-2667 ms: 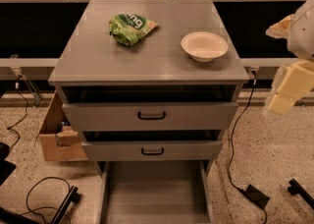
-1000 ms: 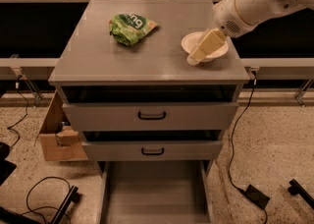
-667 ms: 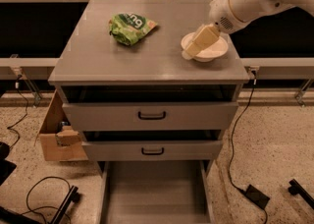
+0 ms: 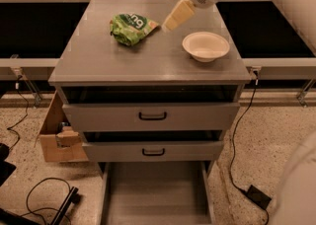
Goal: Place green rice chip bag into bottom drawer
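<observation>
The green rice chip bag [image 4: 132,28] lies crinkled on the back left of the grey cabinet top [image 4: 123,61]. My gripper [image 4: 170,23] hangs over the top just right of the bag, its pale fingers pointing down-left toward the bag, close to it but apart from it. The white arm comes in from the upper right. The bottom drawer [image 4: 153,197] is pulled out below the cabinet, and its flat grey floor shows nothing in it.
A white bowl [image 4: 205,46] stands on the right of the cabinet top. Two upper grey drawers with black handles [image 4: 152,116] are slightly ajar. A cardboard box [image 4: 57,135] sits on the floor at the left. Cables and a power brick [image 4: 258,197] lie on the floor.
My gripper has moved left and back, from over the white bowl to a spot just right of the green bag. The bag and bowl have not moved.
</observation>
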{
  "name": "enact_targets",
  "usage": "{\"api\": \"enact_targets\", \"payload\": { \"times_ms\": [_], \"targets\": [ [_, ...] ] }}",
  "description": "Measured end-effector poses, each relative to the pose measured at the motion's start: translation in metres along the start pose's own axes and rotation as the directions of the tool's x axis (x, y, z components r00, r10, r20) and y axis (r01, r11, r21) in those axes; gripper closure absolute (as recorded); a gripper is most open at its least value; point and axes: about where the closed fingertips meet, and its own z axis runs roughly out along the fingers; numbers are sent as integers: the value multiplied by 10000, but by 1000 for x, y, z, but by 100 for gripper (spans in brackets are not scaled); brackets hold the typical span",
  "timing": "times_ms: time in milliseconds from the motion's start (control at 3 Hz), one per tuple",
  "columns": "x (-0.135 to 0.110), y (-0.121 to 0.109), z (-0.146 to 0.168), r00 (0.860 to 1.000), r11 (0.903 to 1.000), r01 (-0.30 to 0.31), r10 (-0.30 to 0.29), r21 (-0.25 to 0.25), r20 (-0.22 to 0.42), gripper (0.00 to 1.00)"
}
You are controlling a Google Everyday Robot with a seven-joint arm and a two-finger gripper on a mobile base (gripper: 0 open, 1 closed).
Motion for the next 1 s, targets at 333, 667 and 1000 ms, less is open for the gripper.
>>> {"api": "enact_targets", "payload": {
  "times_ms": [333,667,1000],
  "targets": [
    [-41,6,25,9999,9997,-116,116,-221,10,0],
    [-71,28,58,9981,9989,-100,72,-451,-612,0],
    [-91,51,91,9920,9982,-68,-8,-594,-1261,0]
  ]
}}
